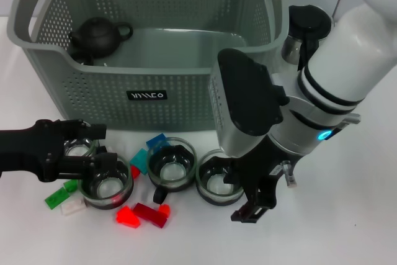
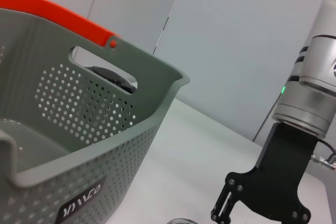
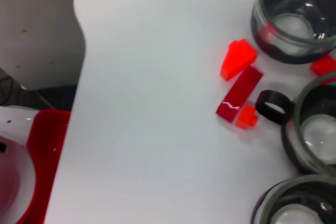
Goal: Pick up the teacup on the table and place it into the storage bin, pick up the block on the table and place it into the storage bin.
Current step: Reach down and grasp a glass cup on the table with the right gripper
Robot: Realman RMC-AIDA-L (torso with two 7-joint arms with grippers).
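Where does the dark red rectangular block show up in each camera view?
Head view: dark red block lies on the table in front of the middle glass teacup.
Left wrist view: not in it.
Right wrist view: centre right.
Shared landmark: the bright red block beside it.

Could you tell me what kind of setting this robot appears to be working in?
Probably a robot lab's test bench, not a home: a plain white table against bare pale walls, holding a staged set of glass teacups, coloured blocks and a grey storage bin.
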